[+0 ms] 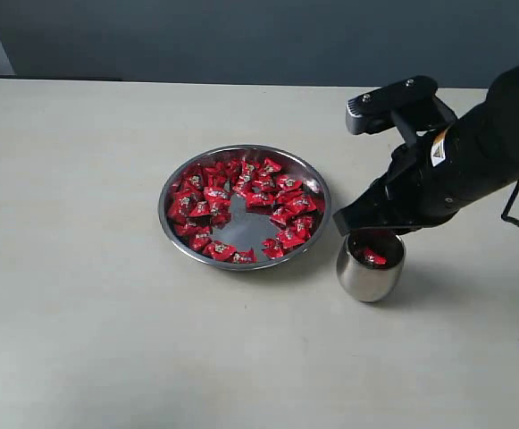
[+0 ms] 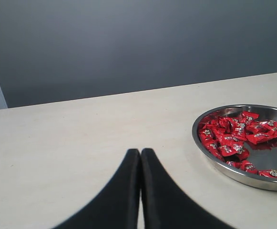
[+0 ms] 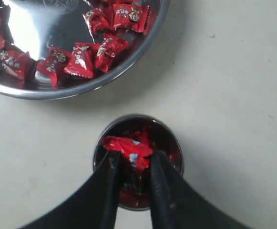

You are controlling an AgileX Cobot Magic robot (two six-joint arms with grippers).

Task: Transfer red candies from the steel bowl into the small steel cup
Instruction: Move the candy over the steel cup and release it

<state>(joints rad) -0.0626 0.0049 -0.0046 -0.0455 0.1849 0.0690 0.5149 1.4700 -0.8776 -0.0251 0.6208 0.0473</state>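
Observation:
The steel bowl (image 1: 163,219) sits mid-table, with many red candies (image 1: 241,192) ringed around its bare centre. To its right stands the small steel cup (image 1: 366,279), with red showing inside it. My right gripper (image 1: 371,234) hangs right over the cup's mouth. In the right wrist view its fingertips (image 3: 133,160) are shut on one red candy (image 3: 128,147) just above the cup (image 3: 172,139). Part of the bowl (image 3: 28,28) and its candies (image 3: 81,59) lie beyond. My left gripper (image 2: 140,151) is shut and empty over bare table beside the bowl (image 2: 243,177); the exterior view does not show it.
The table is a plain pale surface with a dark wall behind it. My right arm's dark bulk (image 1: 473,152) reaches in from the right edge above the cup. Nothing else stands on the table.

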